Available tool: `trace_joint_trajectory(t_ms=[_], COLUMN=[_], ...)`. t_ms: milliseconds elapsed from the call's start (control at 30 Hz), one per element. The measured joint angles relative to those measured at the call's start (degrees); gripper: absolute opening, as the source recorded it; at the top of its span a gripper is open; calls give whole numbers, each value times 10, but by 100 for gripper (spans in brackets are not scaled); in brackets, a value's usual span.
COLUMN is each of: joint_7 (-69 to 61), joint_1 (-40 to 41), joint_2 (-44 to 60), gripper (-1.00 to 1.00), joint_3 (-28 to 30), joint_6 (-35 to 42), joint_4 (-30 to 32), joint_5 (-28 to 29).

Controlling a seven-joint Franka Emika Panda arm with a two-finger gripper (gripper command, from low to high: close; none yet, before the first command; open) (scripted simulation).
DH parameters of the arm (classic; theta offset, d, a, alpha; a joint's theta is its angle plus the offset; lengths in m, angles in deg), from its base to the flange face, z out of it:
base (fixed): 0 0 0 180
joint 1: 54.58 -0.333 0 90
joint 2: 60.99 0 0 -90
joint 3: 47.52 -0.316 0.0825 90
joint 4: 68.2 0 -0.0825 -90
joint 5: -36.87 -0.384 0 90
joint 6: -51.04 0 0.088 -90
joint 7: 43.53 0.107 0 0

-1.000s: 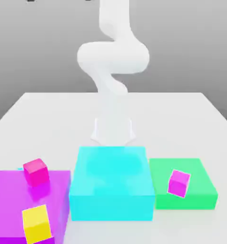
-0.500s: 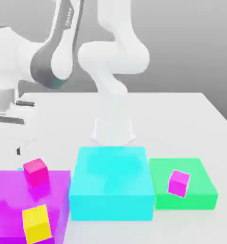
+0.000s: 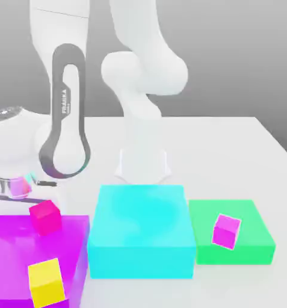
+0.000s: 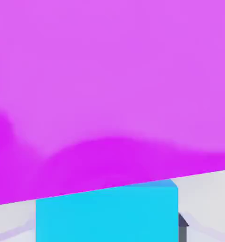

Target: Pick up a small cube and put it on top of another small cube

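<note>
One white arm works over a table (image 3: 230, 150) that carries three big blocks and four small cubes. The large cyan block (image 3: 139, 231) stands in the middle. A magenta block (image 3: 13, 252) lies just beside it on the exterior view's left and a green block (image 3: 254, 240) just beside it on the exterior view's right. Of the small cubes, a hot-pink cube (image 3: 45, 216) and a yellow cube (image 3: 46, 281) sit on the magenta block. An orchid cube (image 3: 226, 231) sits tilted on the green block. The fourth, the sky-blue cube (image 4: 107, 212), is plain, flat-faced and bright. The hand view shows it close before the camera with the magenta block's wall rising just behind it. The gripper (image 3: 16, 187) hangs low, well to the exterior view's left of the cyan block and beyond the magenta block. Its jaws are drawn narrow and clamp the sky-blue cube, and one dark finger (image 4: 182, 221) touches the cube's side.
</note>
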Motion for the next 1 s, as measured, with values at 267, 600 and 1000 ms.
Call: trace_joint_trajectory(t_ms=[267,600,1000], joint_7=[129,285,524], joint_1=[-69,-126,-337], joint_2=[-120,-98,-216], gripper=[-100,-100,-100], joint_3=[101,165,50], joint_6=[99,299,359], joint_4=[27,-117,-107], joint_5=[178,430,383])
